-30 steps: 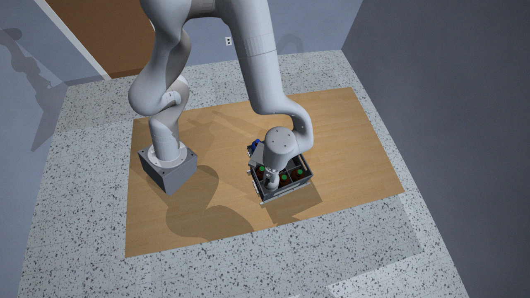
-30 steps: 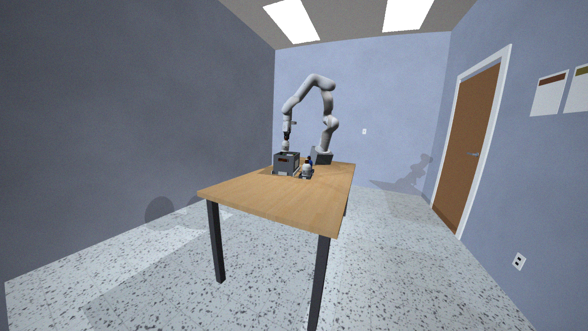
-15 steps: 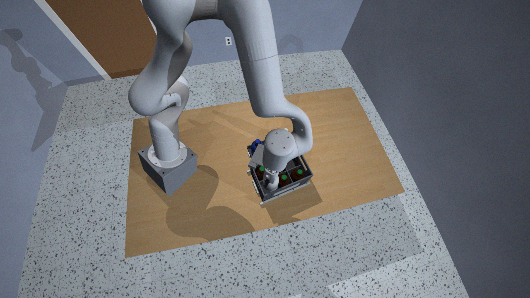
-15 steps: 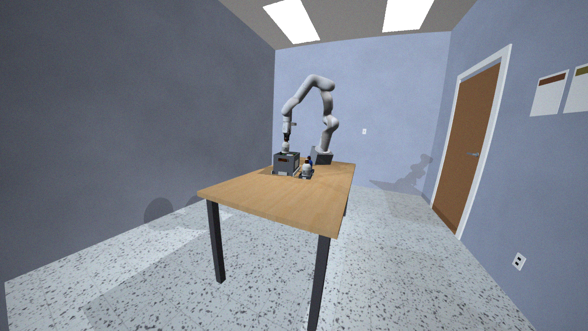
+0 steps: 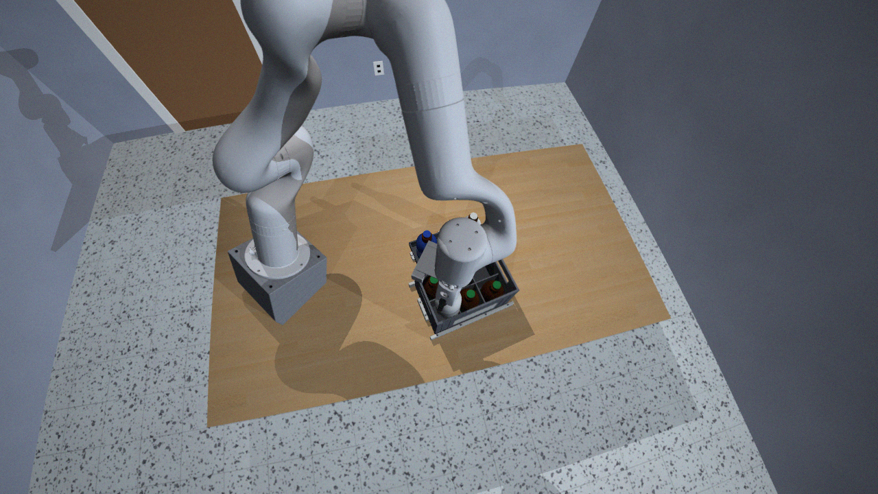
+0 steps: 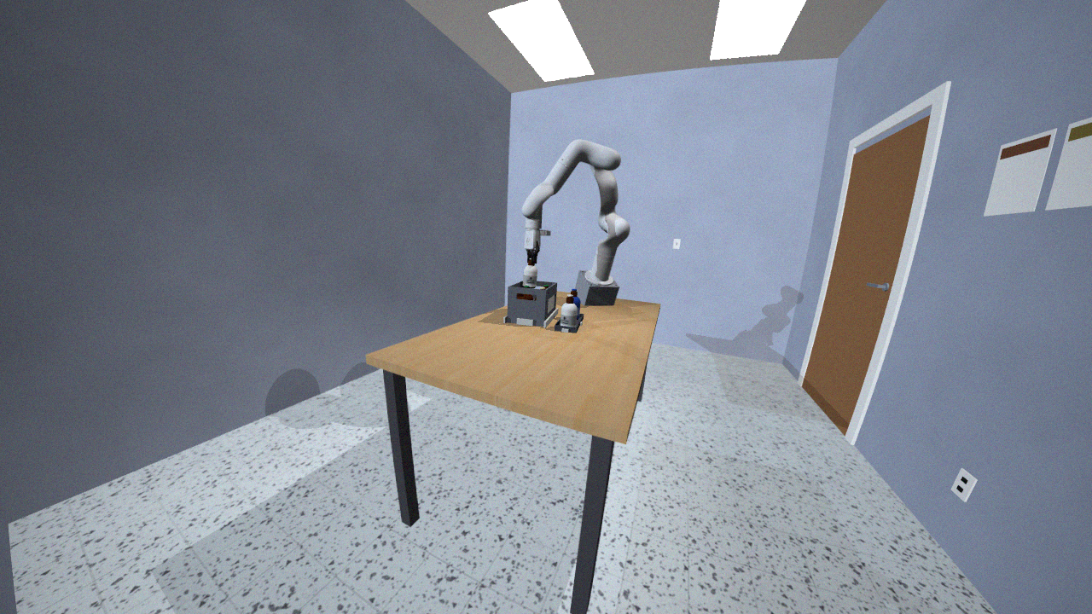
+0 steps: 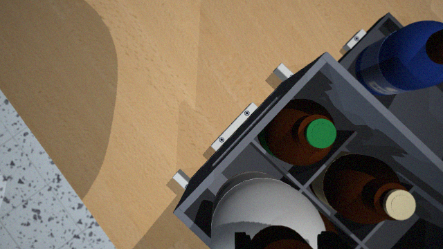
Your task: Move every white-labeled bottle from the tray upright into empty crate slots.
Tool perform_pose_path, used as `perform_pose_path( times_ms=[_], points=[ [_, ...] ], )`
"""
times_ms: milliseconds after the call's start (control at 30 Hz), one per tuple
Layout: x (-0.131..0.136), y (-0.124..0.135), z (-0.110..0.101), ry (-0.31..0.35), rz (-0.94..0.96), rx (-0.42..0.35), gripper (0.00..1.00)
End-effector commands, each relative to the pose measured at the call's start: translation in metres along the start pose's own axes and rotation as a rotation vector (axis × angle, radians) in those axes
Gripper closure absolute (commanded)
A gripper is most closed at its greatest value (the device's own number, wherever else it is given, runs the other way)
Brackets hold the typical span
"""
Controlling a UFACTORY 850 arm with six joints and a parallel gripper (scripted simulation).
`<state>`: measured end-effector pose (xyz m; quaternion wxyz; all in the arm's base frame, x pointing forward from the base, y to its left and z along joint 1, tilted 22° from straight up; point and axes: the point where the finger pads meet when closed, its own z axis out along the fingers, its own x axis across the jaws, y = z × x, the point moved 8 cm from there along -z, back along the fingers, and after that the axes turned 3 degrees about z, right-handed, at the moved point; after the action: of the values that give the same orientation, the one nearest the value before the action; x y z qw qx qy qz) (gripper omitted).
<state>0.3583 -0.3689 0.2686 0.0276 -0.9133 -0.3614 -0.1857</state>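
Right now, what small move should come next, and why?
Probably lower the claw a little further, straight down: the white-labeled bottle it grips is upright, partly above the crate's rim, over a corner slot.

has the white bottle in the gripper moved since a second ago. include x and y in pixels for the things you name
Yes. In the exterior view, the white bottle (image 5: 451, 303) (image 6: 531, 275) (image 7: 264, 204) has moved down, sitting lower against the crate's (image 5: 514, 288) (image 6: 526, 309) (image 7: 326, 57) top rim.
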Motion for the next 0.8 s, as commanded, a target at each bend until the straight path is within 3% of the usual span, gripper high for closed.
perform_pose_path(
  times_ms=[0,767],
  points=[
    [0.0,0.001,0.005,0.0,-0.001,-0.003,1.0],
    [0.0,0.001,0.031,0.0,-0.001,-0.003,1.0]
  ],
)
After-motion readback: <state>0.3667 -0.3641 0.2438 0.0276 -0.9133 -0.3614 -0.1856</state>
